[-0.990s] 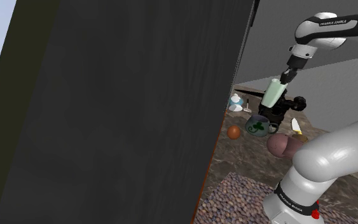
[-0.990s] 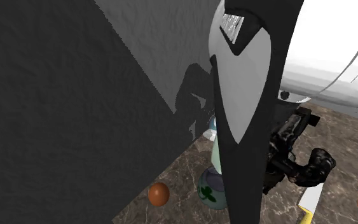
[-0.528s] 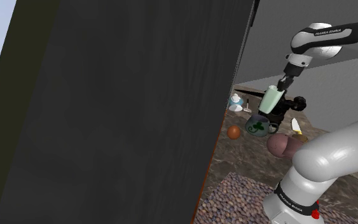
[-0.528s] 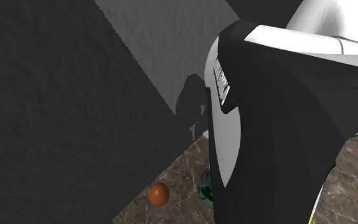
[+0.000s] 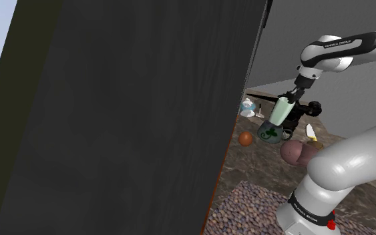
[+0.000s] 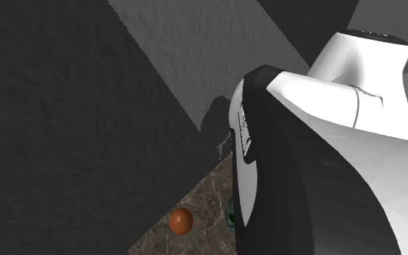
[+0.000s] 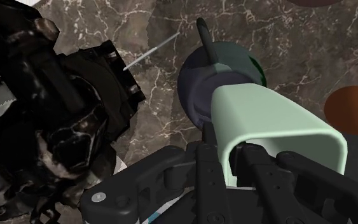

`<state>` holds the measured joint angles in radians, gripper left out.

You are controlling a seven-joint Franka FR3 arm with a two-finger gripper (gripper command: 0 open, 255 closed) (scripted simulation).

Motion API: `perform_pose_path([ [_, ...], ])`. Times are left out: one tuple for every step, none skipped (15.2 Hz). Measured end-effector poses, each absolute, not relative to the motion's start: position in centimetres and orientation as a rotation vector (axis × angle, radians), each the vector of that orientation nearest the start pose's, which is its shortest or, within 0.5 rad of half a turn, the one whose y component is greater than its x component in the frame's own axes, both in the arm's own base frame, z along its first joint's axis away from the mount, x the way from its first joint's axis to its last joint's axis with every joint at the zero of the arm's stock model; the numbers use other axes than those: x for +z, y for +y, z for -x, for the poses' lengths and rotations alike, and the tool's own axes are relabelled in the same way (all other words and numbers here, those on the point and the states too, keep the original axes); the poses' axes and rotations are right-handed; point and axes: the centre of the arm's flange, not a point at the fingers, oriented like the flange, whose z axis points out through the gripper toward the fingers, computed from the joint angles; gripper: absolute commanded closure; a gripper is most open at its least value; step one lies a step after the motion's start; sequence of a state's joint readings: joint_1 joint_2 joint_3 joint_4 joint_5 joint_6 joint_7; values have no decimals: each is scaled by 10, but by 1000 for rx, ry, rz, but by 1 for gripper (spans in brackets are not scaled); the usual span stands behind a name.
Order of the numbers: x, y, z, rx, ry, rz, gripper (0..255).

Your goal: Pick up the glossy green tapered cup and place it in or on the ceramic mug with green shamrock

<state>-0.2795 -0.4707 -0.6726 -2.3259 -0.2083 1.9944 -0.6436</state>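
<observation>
jaws clenched on the pale green cup (image 5: 285, 111), tilted, its lower end just over the shamrock mug (image 5: 271, 133) on the marble desk (image 7: 285, 38). risk: the tilt may catch the mug's rim on release; cup could topple toward the black machine (image 7: 50, 114) nearby.

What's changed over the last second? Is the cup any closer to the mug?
The end effector has lowered the pale green cup, still clasped, toward the shamrock mug; its lower end now sits right over the mug's mouth. The mug and the brown ball stayed put.
</observation>
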Motion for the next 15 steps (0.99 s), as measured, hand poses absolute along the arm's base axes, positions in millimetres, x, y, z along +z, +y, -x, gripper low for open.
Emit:
perform_pose_path([
  [477, -380, -231, -167, 279, 3097, 255],
  [475, -380, -231, -167, 279, 3097, 255],
  [475, -380, -231, -167, 279, 3097, 255],
  [474, -380, -231, -168, 279, 3097, 255],
  [474, -380, -231, -168, 279, 3097, 255],
  [474, -380, -231, -168, 279, 3097, 255],
  [474, -380, -231, -168, 279, 3097, 255],
  [474, -380, -231, -168, 279, 3098, 0],
  [474, -380, -231, -168, 279, 3098, 0],
  [474, -380, -231, -168, 279, 3098, 0],
  [474, -380, -231, -168, 279, 3098, 0],
  [474, -380, -231, -168, 279, 3098, 0],
  [474, -380, -231, -168, 279, 3098, 0],
  [474, -380, -231, -168, 279, 3098, 0],
  [479, -381, -230, -169, 279, 3098, 0],
])
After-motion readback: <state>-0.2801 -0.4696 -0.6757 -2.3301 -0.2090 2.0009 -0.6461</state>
